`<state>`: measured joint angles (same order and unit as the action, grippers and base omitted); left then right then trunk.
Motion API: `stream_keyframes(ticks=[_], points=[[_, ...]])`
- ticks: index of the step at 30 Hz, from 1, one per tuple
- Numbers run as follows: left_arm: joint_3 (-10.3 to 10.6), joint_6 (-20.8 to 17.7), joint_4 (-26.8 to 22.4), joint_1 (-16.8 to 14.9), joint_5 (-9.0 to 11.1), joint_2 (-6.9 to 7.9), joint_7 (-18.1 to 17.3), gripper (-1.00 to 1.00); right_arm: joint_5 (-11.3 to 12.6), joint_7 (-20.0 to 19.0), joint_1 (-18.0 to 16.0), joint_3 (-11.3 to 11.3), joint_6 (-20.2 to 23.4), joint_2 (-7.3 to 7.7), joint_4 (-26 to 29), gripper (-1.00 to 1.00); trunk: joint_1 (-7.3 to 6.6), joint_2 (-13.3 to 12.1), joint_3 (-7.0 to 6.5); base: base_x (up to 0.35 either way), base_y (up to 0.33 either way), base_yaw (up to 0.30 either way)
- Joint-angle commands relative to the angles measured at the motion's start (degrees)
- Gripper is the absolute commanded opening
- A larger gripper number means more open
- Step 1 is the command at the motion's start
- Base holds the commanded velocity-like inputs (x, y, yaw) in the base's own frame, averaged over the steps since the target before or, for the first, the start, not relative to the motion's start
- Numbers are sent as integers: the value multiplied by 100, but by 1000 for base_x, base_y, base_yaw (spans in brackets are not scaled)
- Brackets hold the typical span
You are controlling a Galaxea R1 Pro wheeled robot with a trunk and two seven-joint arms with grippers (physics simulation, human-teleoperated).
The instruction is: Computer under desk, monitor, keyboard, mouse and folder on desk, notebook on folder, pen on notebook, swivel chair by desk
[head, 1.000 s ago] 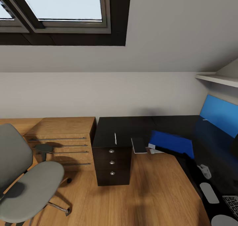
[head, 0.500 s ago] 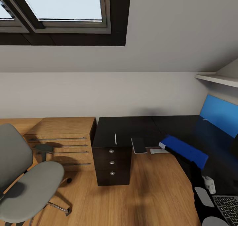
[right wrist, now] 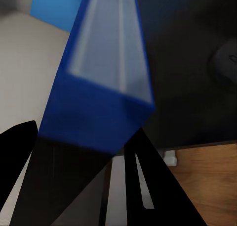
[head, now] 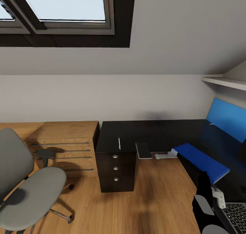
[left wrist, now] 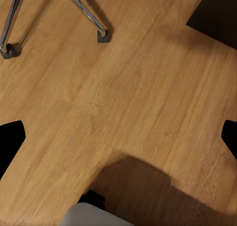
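So the flat bright blue folder is up off the chair and held over the right-hand wing of the long L-shaped desk with the glossy black top. It's tilted, one end poking out past the desk's inner edge over the wooden floor. In the right wrist view the right gripper has its two black fingers closed on either side of the folder's dark-edged end, so it's clamped on it, with the white page edge running away from the camera.

The small black notebook with the pale rim lies flat at the desk's inner corner, partly overhanging the edge, just beside the black three-drawer unit with round silver knobs. A slim silver-grey keyboard with dark keys sits at the near right end of the desk.

The grey upholstered swivel chair is well apart from the desk, over on the left in front of a light wooden low cabinet.

The left wrist view looks at the wooden floor and the chair's metal legs; the left gripper's fingertips sit far apart at the picture's edges, spread wide with nothing between them.
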<state>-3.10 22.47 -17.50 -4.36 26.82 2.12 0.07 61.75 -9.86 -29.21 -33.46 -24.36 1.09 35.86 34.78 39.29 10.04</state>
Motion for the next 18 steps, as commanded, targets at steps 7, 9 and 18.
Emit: stream_keyframes(ticks=[7, 9, 18], points=[[-7, 15, 1, -3, 7, -1, 1, 100, 65, -64, -6, 5, -27, -20, 0, -100, 1, 7, 9, 0, 0, -11], [-7, 18, 1, -3, 7, 0, 1, 100, 65, -66, -6, 6, -30, -20, 0, -100, 1, 7, 9, 0, 0, -92], [-9, 21, 1, -3, 7, 5, -2, 100, 65, -68, -6, -1, -34, -21, 0, -100, 1, 7, 17, 0, 0, -142]])
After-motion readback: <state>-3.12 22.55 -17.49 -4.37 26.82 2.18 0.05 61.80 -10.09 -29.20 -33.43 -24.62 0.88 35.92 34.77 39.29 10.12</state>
